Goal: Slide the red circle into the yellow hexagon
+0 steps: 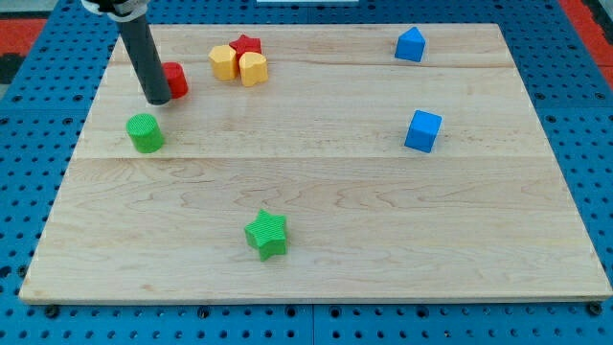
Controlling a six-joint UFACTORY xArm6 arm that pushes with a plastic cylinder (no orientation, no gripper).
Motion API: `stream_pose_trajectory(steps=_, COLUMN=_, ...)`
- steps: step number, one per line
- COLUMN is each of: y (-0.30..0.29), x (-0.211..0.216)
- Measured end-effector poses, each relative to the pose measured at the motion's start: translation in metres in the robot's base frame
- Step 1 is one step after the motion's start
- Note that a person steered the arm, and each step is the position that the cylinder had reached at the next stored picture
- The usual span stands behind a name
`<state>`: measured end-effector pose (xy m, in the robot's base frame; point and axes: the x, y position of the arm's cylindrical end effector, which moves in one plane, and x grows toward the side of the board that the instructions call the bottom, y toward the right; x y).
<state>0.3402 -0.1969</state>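
Touching the red circle (175,80), my tip (156,100) points down at the board.

My rod (144,57) hides the left part of the red circle (175,80).

The wooden board (326,201) carries eight blocks: red circle (175,80), yellow hexagon (223,62), yellow heart-like block (253,69), red star (247,45), green cylinder (146,132), green star (266,234), blue cube (422,130), and another blue block (410,44).
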Motion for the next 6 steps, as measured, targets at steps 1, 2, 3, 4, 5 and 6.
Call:
stream_pose_trajectory(steps=1, y=-0.028, x=-0.001)
stream_pose_trajectory(steps=2, y=-0.024, x=-0.011)
stream_pose_trajectory(steps=3, y=0.005, x=-0.015)
stream_pose_trajectory(steps=4, y=0.017, x=-0.015)
stream_pose_trajectory(steps=5, y=0.036, x=-0.015)
stream_pose_trajectory(steps=6, y=0.057, x=-0.015)
